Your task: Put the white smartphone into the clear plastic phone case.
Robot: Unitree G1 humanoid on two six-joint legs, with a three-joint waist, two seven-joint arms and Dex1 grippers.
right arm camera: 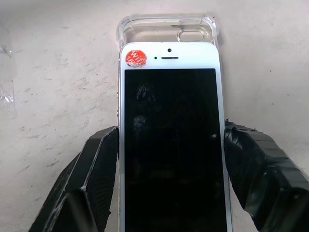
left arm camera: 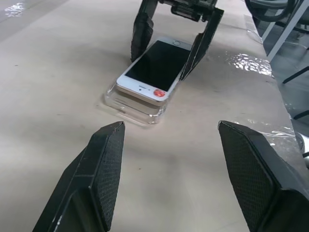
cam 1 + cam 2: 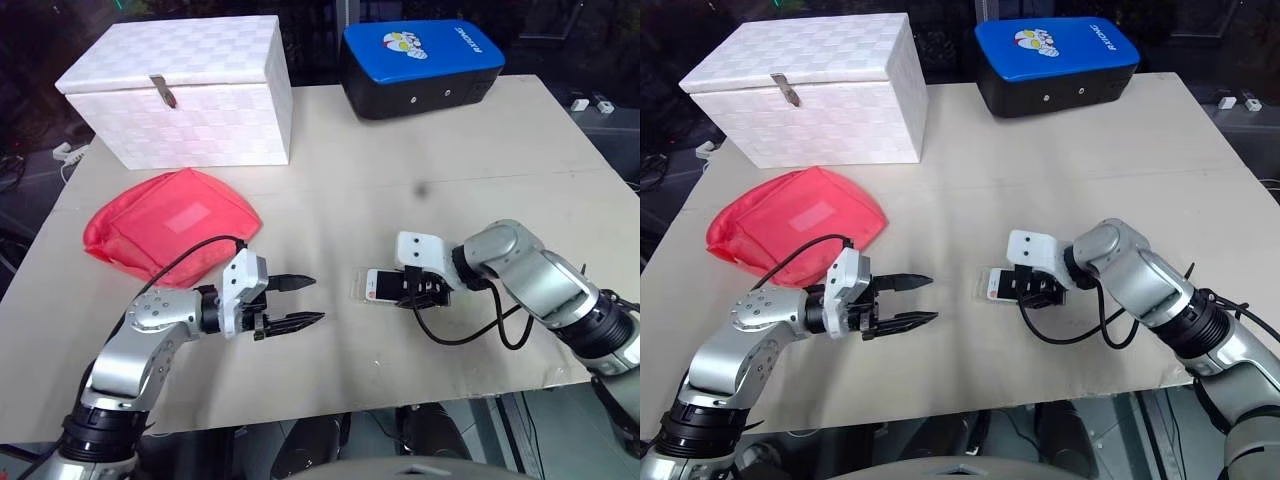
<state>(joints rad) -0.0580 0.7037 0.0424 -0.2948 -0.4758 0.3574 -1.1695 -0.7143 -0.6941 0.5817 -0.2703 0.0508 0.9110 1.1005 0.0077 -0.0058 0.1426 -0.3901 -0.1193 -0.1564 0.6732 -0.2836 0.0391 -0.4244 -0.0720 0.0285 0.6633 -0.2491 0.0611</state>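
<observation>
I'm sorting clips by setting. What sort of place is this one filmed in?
Probably a lab or workshop test bench, not a home: a plain paper-covered table laid with assorted props, a white woven box, a red pouch and a blue-topped case, with cables and chair legs around its edges.

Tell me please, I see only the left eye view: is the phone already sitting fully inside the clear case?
Observer: Not yet. In the left wrist view the white smartphone lies on top of the clear plastic phone case, not pressed in, and the case's end sticks out past the phone.
Operator: Does the right gripper hold the phone?
Observer: Yes. The right gripper has one finger on each long edge of the phone.
Operator: Which end of the phone points toward the uncovered case end?
Observer: The earpiece end, the one with a small red round sticker beside the earpiece.
Operator: And the left gripper?
Observer: The left gripper is open, apart from phone and case, pointing at them.
</observation>
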